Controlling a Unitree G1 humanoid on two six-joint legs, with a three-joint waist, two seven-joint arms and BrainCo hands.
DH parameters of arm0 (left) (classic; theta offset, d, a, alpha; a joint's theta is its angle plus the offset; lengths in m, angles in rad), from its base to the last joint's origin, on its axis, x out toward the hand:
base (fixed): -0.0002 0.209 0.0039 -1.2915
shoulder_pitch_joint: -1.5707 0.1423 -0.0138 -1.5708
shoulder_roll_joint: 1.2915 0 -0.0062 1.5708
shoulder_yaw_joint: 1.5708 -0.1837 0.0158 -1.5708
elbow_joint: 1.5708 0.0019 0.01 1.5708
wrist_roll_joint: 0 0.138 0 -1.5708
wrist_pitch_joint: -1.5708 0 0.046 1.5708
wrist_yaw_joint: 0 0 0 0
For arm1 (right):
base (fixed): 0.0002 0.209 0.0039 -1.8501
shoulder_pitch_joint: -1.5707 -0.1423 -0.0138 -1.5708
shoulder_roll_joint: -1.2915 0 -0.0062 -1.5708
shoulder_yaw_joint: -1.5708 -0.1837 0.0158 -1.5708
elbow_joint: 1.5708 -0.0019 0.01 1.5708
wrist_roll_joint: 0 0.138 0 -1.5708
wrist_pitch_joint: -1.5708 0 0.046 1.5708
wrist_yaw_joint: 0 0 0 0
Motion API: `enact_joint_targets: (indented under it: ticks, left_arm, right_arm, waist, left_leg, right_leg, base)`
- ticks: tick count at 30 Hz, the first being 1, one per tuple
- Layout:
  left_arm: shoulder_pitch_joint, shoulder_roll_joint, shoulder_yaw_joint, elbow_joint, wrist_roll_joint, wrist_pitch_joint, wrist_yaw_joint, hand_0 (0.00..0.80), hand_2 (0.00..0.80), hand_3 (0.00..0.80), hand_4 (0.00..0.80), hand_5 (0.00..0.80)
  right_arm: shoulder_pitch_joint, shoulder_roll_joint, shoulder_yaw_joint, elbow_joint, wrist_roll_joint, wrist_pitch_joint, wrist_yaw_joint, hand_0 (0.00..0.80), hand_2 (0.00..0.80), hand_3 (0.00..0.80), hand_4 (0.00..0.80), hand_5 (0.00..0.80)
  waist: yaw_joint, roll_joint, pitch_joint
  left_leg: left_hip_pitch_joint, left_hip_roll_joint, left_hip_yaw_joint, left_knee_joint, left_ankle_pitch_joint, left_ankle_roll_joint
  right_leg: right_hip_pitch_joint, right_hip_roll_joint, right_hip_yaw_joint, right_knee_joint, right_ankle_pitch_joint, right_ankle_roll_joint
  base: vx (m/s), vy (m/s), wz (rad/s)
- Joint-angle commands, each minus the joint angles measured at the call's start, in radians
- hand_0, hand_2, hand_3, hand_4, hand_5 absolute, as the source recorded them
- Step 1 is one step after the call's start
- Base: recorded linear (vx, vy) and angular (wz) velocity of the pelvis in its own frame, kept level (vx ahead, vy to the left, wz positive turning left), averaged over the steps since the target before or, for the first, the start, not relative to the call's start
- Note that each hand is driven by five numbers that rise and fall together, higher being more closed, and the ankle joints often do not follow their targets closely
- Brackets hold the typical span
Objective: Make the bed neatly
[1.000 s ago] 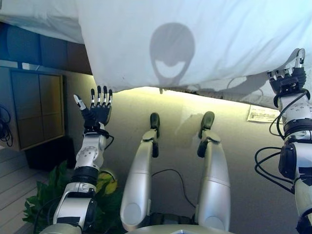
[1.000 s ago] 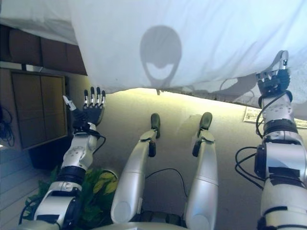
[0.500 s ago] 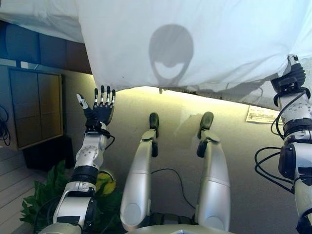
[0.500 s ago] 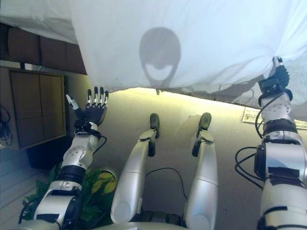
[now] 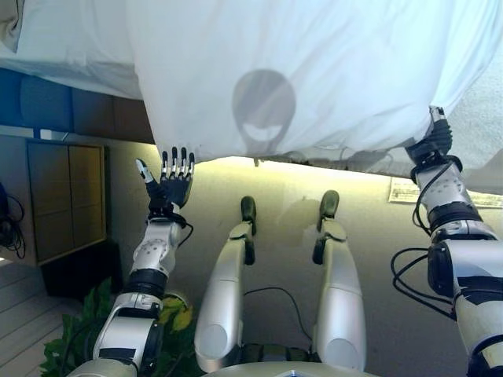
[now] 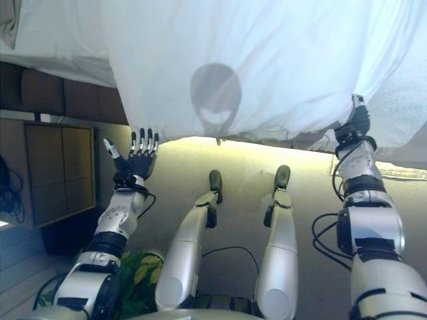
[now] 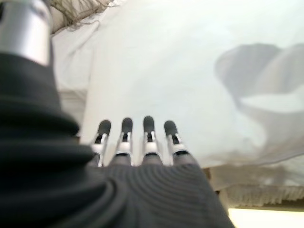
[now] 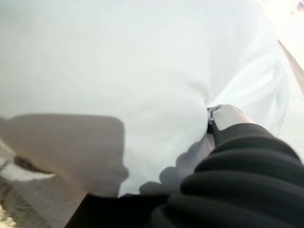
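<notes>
White duvet (image 5: 314, 71) fills the top of the head views, draped over the bed's edge with its hem hanging above the beige floor (image 5: 283, 188). Over on the right, the right hand (image 5: 431, 140) is up at that hem, buried in the cloth: the fabric gathers into folds that run straight to the hand, and the wrist view shows only the dark ribbed cover and a bit of silver pressed into the puckered white. The fingers are curled round the cloth, gripping it, though they are mostly hidden.

Now the left side: the left hand (image 5: 170, 179) is raised just below the duvet's lower left corner, fingers straight and spread, thumb out to the side, holding nothing. Its own wrist view has the dark fingertips (image 7: 144, 124) lined up in front of the white cloth, close to it, though contact is not clear.

Beside the bed on the left stands a dark wooden cabinet (image 5: 67, 196), and a green leafy plant (image 5: 169, 310) sits low by the left arm. A sheet of printed paper (image 5: 409, 191) lies on the floor near the right arm, under the hem.
</notes>
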Motion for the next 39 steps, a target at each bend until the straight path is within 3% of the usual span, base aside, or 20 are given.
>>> enact_joint_targets:
  ticks: [1,9,15,25,35,36,37,38,39]
  left_arm:
    - [-0.028,-0.004,0.021,0.032,0.029,-0.032,-0.058,0.000,0.000,0.000,0.000,0.000]
    - [-0.033,-0.058,-0.006,0.073,0.030,-0.061,-0.094,0.000,0.000,0.000,0.000,0.000]
    - [-0.036,-0.078,-0.017,0.080,0.021,-0.076,-0.092,0.000,0.000,0.000,0.000,0.000]
    - [-0.045,-0.050,-0.049,0.036,0.005,-0.092,-0.088,0.000,0.000,0.000,0.000,0.000]
    - [-0.040,0.025,-0.027,-0.059,0.020,-0.102,-0.009,0.000,0.000,0.000,0.000,0.000]
    - [-0.038,0.030,-0.021,-0.064,0.024,-0.100,-0.003,0.000,0.000,0.000,0.000,0.000]
    - [-0.038,0.034,-0.016,-0.068,0.028,-0.100,0.005,0.000,0.000,0.000,0.000,0.000]
    - [-0.040,0.040,-0.010,-0.072,0.030,-0.100,0.015,0.000,0.000,0.000,0.000,0.000]
    - [-0.039,0.043,-0.006,-0.075,0.033,-0.099,0.022,0.000,0.000,0.000,0.000,0.000]
  right_arm:
    - [0.095,0.081,0.087,0.007,-0.072,0.042,0.037,0.800,0.800,0.800,0.800,0.800]
    - [0.156,0.152,0.100,0.032,-0.145,0.070,-0.060,0.800,0.800,0.800,0.800,0.800]
    - [0.212,0.166,0.106,0.062,-0.282,0.099,-0.209,0.800,0.800,0.800,0.800,0.800]
    - [0.282,0.067,0.062,0.126,-0.463,0.123,-0.441,0.800,0.800,0.800,0.800,0.800]
    - [0.314,-0.059,-0.008,0.102,-0.425,0.132,-0.540,0.800,0.800,0.800,0.800,0.800]
    - [0.315,-0.066,-0.016,0.100,-0.409,0.129,-0.537,0.649,0.649,0.649,0.649,0.649]
    - [0.315,-0.069,-0.022,0.099,-0.396,0.121,-0.538,0.160,0.160,0.160,0.160,0.160]
    - [0.316,-0.073,-0.028,0.096,-0.385,0.117,-0.540,0.000,0.000,0.000,0.000,0.000]
    - [0.314,-0.076,-0.034,0.095,-0.390,0.117,-0.536,0.000,0.000,0.000,0.000,0.000]
  waist:
    - [-0.020,-0.004,0.000]
    - [-0.046,0.011,0.000]
    - [-0.068,0.025,0.000]
    - [-0.080,0.039,0.000]
    - [-0.065,0.016,0.000]
    - [-0.063,0.013,0.000]
    - [-0.061,0.011,0.000]
    - [-0.059,0.006,0.000]
    - [-0.058,0.002,0.000]
  left_leg:
    - [0.015,-0.026,0.031,-0.008,0.000,-0.007]
    - [0.035,-0.047,0.054,-0.014,-0.002,0.006]
    - [0.041,-0.061,0.067,-0.019,-0.008,0.014]
    - [-0.004,-0.069,0.075,0.013,-0.037,0.022]
    - [-0.048,-0.061,0.063,0.046,-0.052,0.031]
    - [-0.051,-0.061,0.060,0.049,-0.055,0.032]
    - [-0.052,-0.060,0.058,0.051,-0.057,0.033]
    - [-0.052,-0.059,0.055,0.053,-0.059,0.035]
    - [-0.052,-0.058,0.054,0.055,-0.061,0.035]
  right_leg:
    - [0.009,-0.009,-0.017,0.004,0.005,0.049]
    - [0.027,-0.026,0.009,-0.030,0.029,0.055]
    - [0.025,-0.033,0.038,-0.047,0.038,0.060]
    - [-0.019,-0.038,0.060,-0.035,0.034,0.069]
    - [-0.055,-0.030,0.048,-0.006,0.030,0.075]
    - [-0.057,-0.028,0.046,-0.003,0.028,0.075]
    - [-0.058,-0.026,0.044,0.000,0.026,0.075]
    - [-0.057,-0.023,0.041,0.003,0.024,0.075]
    - [-0.056,-0.021,0.039,0.006,0.022,0.075]
  base:
    - [-0.007,0.142,-0.02]
    - [-0.012,0.148,-0.06]
    - [0.018,0.113,-0.03]
    - [-0.002,0.014,-0.02]
    - [-0.010,-0.095,0.01]
    - [-0.001,-0.107,0.01]
    - [0.004,-0.114,0.00]
    - [0.009,-0.106,0.00]
    - [0.011,-0.102,0.00]
